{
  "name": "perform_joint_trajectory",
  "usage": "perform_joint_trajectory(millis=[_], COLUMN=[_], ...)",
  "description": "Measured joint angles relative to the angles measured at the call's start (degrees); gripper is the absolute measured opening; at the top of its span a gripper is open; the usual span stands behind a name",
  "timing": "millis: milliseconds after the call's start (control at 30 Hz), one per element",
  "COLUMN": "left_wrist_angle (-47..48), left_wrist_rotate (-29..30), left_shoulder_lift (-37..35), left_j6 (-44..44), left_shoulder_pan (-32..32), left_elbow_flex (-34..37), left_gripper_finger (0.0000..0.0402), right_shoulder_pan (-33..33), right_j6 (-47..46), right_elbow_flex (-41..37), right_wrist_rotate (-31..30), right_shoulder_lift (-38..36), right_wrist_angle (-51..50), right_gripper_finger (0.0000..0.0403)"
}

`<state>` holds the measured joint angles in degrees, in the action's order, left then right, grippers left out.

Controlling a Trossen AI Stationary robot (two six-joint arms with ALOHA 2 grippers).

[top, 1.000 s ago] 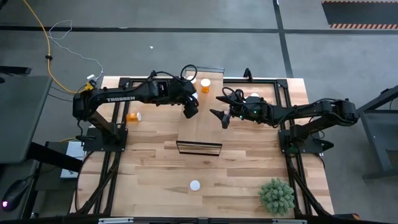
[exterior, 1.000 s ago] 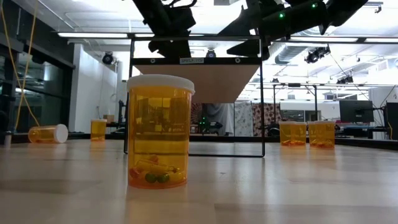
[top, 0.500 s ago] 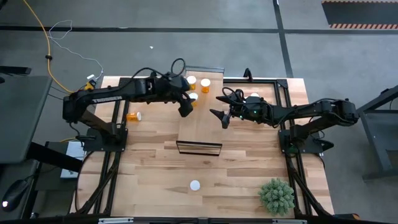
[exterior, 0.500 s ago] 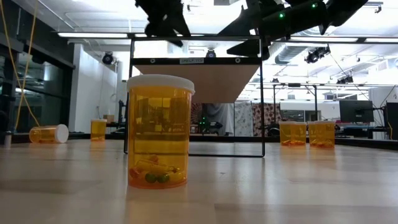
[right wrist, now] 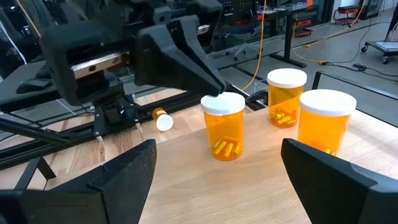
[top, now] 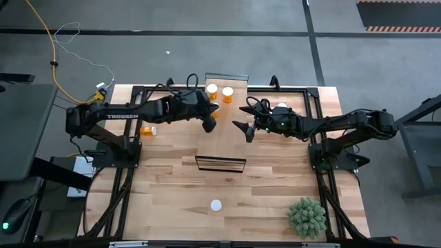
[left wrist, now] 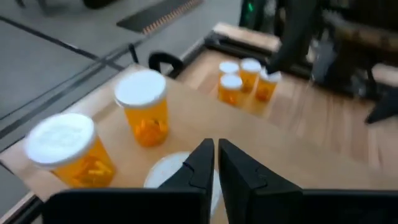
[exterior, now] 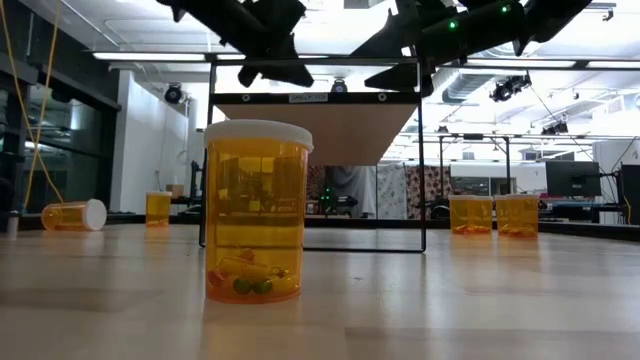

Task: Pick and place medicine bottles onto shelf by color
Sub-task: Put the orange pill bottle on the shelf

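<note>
Three orange medicine bottles with white caps stand on the far end of the light-wood shelf (top: pixel 224 141): two at the back (top: pixel 212 89) (top: pixel 227 92) and one nearer (right wrist: pixel 224 134). My left gripper (left wrist: pixel 216 163) is shut, and its tips stand right over the nearer bottle's cap (left wrist: pixel 171 180). My right gripper (top: pixel 247 131) hangs open over the shelf's right side, pointing at the bottles and holding nothing. Another bottle (top: pixel 147 129) lies on its side on the table at the left. One (exterior: pixel 258 210) stands near the front edge. My left gripper's shut fingertips (right wrist: pixel 210 86) come down slanting from the table's left onto the rim of the nearer bottle's cap (right wrist: pixel 222 102). Whether they touch it, I cannot tell. The bottle stands upright on the shelf.
More bottles (left wrist: pixel 249 78) stand grouped on the table beyond the shelf's right side, near my right arm. A small green plant (top: pixel 306 216) sits at the front right corner. The shelf's dark frame (exterior: pixel 212 150) rises from the tabletop.
My left gripper rose a little over the shelf, came down again above the nearer bottle and shut. Its arm still reaches over the shelf from the table's left edge. The bottles stay upright.
</note>
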<state>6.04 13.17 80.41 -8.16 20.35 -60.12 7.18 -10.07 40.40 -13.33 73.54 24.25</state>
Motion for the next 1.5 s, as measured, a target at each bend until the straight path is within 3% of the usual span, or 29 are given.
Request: perform_joint_trajectory(millis=[133,367,1500], left_wrist_angle=[-1.23,-2.25,-3.28], left_wrist_rotate=[5.07,7.75,13.29], left_shoulder_lift=[0.05,2.25,5.17], left_j6=[-2.10,-4.14,-7.41], left_shoulder_pan=[0.06,-0.70,-2.72], left_elbow_flex=[0.36,0.40,0.29], left_gripper_finger=[0.0009,0.0001,0.0000], right_shoulder_pan=[0.00,0.00,0.00], right_j6=[0.00,-0.17,0.00], right_elbow_flex=[0.00,0.00,0.00], right_wrist_rotate=[0.00,0.01,0.01], right_shoulder_lift=[0.00,0.00,0.00], right_wrist_angle=[0.02,0.04,0.20], right_gripper_finger=[0.0337,0.0337,0.0337])
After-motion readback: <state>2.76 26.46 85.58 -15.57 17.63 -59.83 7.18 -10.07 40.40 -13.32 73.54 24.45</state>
